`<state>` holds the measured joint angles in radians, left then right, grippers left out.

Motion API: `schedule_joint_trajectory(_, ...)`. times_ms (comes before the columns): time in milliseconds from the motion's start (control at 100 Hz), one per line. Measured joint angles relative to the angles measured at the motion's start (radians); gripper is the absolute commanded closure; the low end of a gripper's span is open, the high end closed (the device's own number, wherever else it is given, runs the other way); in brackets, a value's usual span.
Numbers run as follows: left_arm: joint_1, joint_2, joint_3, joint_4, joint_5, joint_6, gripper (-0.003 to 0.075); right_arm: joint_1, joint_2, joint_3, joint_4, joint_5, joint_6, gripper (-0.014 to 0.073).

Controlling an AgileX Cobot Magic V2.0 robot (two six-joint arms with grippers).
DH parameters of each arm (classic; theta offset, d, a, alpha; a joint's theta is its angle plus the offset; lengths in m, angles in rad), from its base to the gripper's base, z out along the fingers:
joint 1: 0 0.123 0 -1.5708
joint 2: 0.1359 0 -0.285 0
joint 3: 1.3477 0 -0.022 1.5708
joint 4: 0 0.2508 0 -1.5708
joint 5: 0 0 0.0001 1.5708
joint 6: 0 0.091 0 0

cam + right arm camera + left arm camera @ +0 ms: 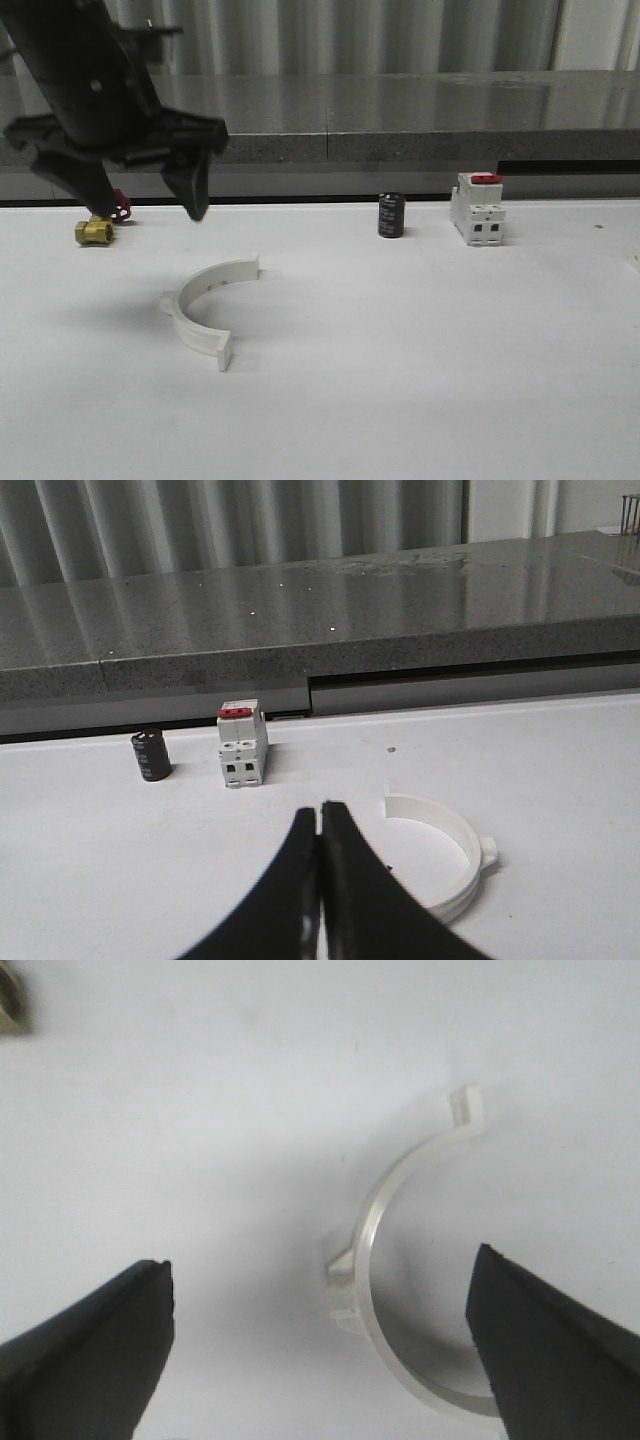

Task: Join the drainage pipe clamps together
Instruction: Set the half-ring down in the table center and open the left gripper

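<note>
Hovering above the white table (420, 380) with fingers spread wide: left gripper (150, 205), empty. Lying flat just below it: one clamp half (205, 305). Pressing fingers together, empty: right gripper (320, 815), beside second clamp half (450, 855).

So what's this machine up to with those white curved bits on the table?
It is meant to join two white plastic half-ring pipe clamps. The left gripper hangs open above one white half-ring clamp lying on the white table, holding nothing. The right gripper is shut and empty, with the other white half-ring clamp lying on the table just beside it. The halves are not yet joined. A small black cylinder, a white red-topped breaker block and a brass fitting sit untouched along the back.
</note>
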<state>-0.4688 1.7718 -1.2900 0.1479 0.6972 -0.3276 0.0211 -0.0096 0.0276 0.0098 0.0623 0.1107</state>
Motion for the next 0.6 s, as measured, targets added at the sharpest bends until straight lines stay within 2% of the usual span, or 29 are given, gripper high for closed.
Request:
schedule_joint_trajectory(250, 0.158, -0.226, 0.002, -0.039, -0.005, 0.186, 0.0135, 0.000, 0.000, 0.000, 0.000, 0.000, 0.000, 0.0659)
schedule_joint_trajectory(460, 0.354, -0.414, 0.073, -0.219, -0.023, 0.425, 0.0136, 0.000, 0.000, 0.000, 0.000, 0.000, 0.000, 0.0659)
schedule_joint_trajectory(600, 0.473, -0.553, 0.184, -0.315, -0.043, 0.520, 0.0136, 0.000, 0.000, 0.000, 0.000, 0.000, 0.000, 0.0659)
